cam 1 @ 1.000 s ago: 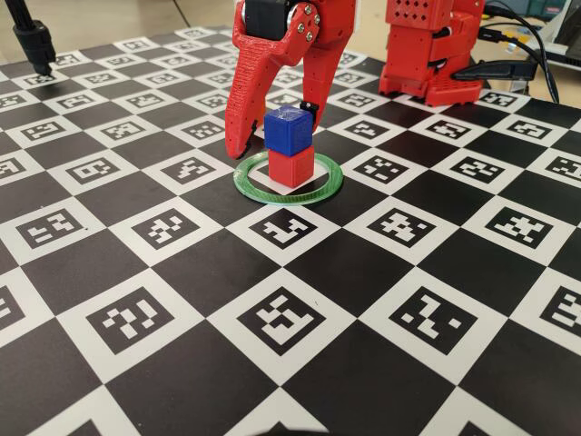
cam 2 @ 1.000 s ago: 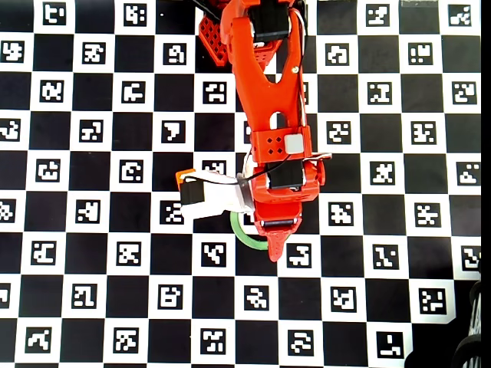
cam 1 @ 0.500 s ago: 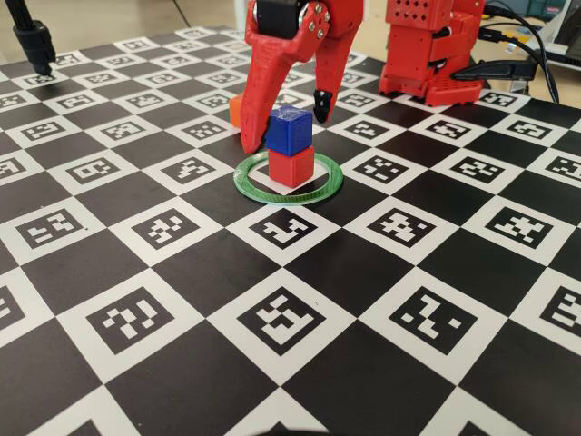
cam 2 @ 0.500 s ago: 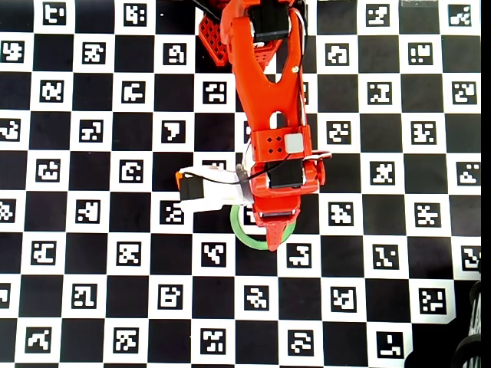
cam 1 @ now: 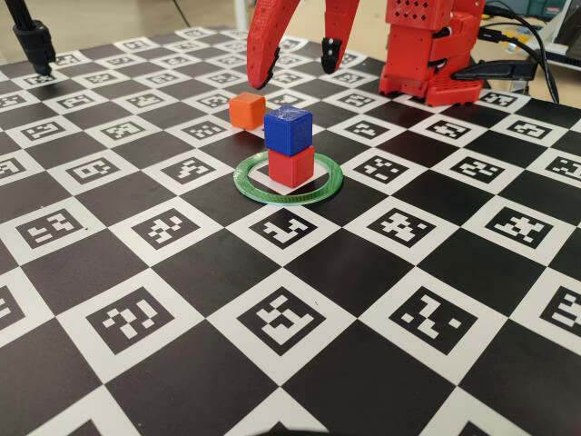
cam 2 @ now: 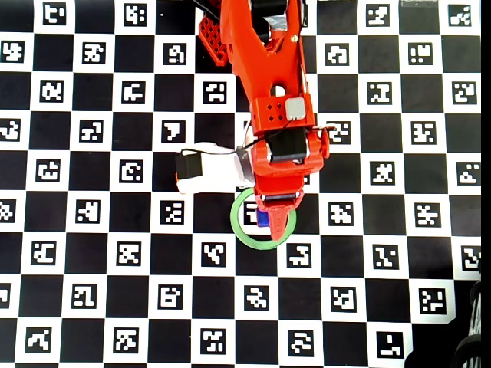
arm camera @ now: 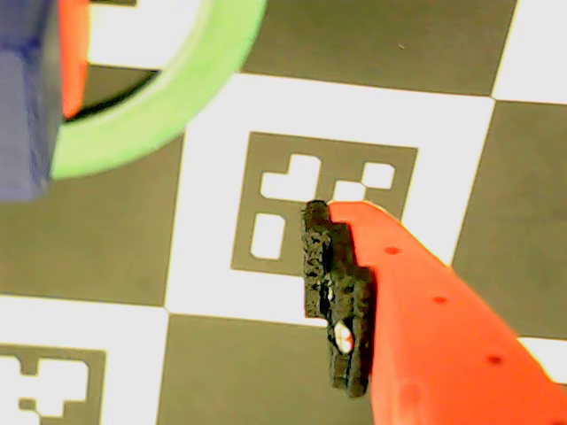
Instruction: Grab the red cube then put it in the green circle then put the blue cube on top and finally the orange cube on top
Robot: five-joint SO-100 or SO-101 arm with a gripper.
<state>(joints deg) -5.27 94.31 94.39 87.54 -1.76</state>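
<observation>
No readable words, brands or numbers are shown; only black-and-white square code markers are printed in the white squares of the checkered surface (cam 1: 300,327), and no lettering can be made out on them

Black-and-white checkered marker board (cam 1: 300,300), black cables (cam 1: 531,41) at far right, even light

board (cam 1: 300,318): flat, black and white squares, a small blocky code mark in each white square | black stand (cam 1: 34,41): far left corner in the fixed view, foot on the board | cables (cam 1: 531,45): dark, past the board's far right edge
</observation>
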